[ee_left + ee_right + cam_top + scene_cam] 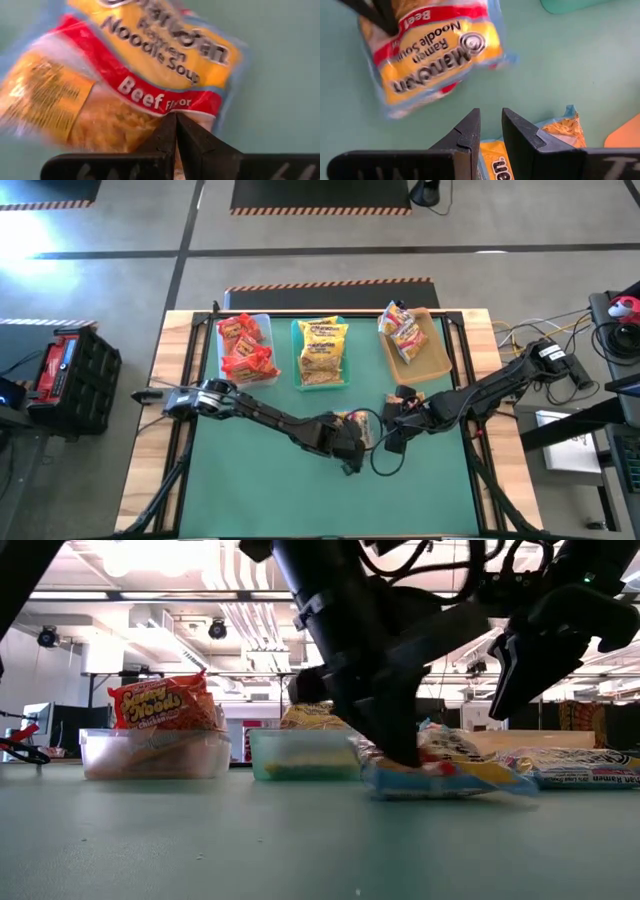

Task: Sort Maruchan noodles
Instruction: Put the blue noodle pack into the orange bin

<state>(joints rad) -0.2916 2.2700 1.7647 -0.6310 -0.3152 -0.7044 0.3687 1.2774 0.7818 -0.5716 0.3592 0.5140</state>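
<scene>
A yellow Maruchan packet with a red Beef band [150, 65] lies mid-table [352, 420], its underside on the green mat [440, 775]. My left gripper [176, 117] is shut on it, reaching in from the left [347, 444]. My right gripper [491, 127] hovers nearly shut just right of it [394, 432], above the mat with nothing between its fingers. A second yellow packet [557, 131] lies flat beneath it [580, 765]. At the far edge, red-orange packets fill a clear bin [245, 345], yellow ones a teal bin [322, 352], and yellow-pink ones a tan bin [410, 340]. My left gripper has the packet's end by the red Beef band [165, 102] between its closed fingertips. The fingers [405, 755] slant steeply down onto it from the left. The tips hide how much film they have. The packet stays low, lying on the mat.
The three bins stand in a row along the far edge. Bare green mat [300, 490] stretches toward the near edge. Both arms meet at mid-table, their grippers close together. Cables hang by the right arm [385, 455].
</scene>
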